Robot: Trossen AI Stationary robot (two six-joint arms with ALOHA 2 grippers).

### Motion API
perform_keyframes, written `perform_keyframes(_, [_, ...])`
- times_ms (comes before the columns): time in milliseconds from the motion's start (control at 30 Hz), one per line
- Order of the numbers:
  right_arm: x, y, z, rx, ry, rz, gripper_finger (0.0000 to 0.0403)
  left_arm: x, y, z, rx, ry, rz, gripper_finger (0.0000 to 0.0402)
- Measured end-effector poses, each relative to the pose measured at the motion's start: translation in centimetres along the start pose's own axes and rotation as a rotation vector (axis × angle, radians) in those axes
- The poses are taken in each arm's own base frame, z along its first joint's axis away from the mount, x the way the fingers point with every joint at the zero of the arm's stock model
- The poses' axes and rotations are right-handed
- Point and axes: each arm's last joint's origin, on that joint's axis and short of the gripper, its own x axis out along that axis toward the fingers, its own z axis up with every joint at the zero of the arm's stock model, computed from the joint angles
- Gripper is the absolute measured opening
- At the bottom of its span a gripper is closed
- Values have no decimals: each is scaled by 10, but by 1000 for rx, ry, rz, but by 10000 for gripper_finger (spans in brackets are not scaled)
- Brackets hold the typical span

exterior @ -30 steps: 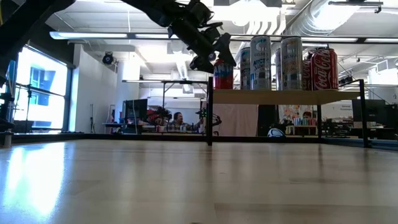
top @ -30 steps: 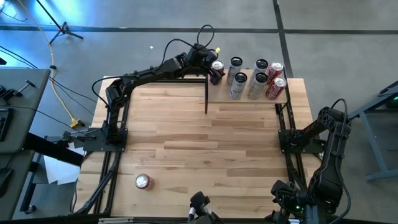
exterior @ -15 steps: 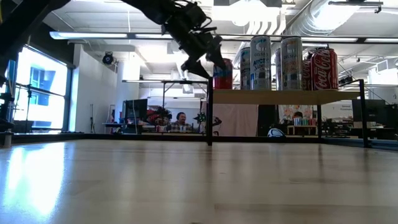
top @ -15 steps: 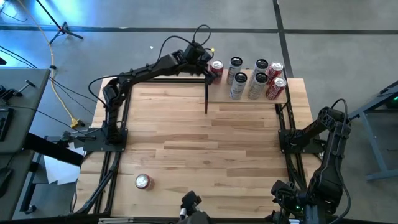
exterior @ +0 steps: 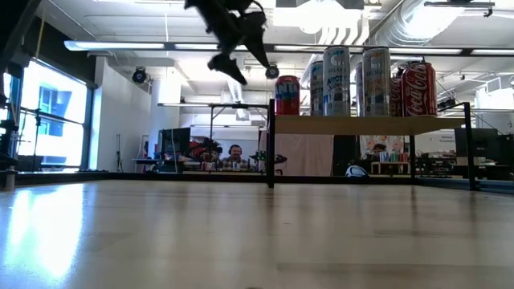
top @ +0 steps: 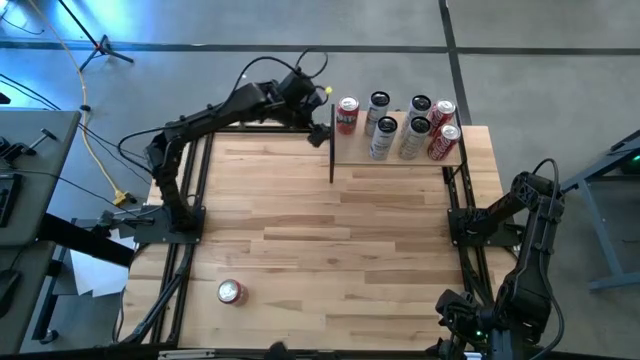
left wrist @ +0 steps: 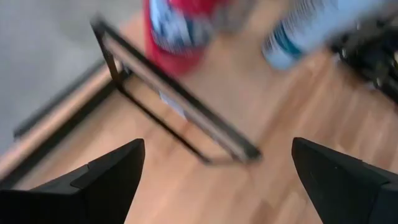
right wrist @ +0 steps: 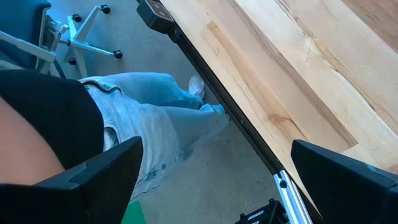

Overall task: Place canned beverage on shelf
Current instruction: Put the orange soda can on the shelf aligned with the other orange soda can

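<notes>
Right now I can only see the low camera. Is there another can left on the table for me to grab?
Observer: Yes. One red can stands on the tabletop on the left arm's side, at the edge far from the shelf.
Operator: Where is my other arm?
Observer: The right arm is folded up off the table's right edge. The right gripper has its fingers open, with nothing between them.
Operator: Is anyone close by?
Observer: Yes. The right wrist camera shows a person's leg in jeans on the floor right beside the table's edge.
</notes>
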Motion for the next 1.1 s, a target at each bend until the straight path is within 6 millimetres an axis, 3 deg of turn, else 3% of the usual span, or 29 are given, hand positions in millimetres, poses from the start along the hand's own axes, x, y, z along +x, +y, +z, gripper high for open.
perform_keyframes(267, [0,0,0,1,0,0,399,-46,-41,-35,-8,134,44,383])
perform_keyframes(400, [0,0,0,0,0,0,399,-68,-67,-64,44,200,30,383])
perform_keyframes(567, [0,0,0,0,0,0,399,-97,-97,-116,35,254,0,383])
perform_keyframes(700, [0,0,0,1,0,0,399,-118,-119,-172,-26,247,-2,383])
perform_keyframes(900, [0,0,0,0,0,0,399,-134,-146,-253,-170,213,-64,383])
perform_keyframes(1100, [0,0,0,0,0,0,399,-141,-159,-300,-302,235,-37,383])
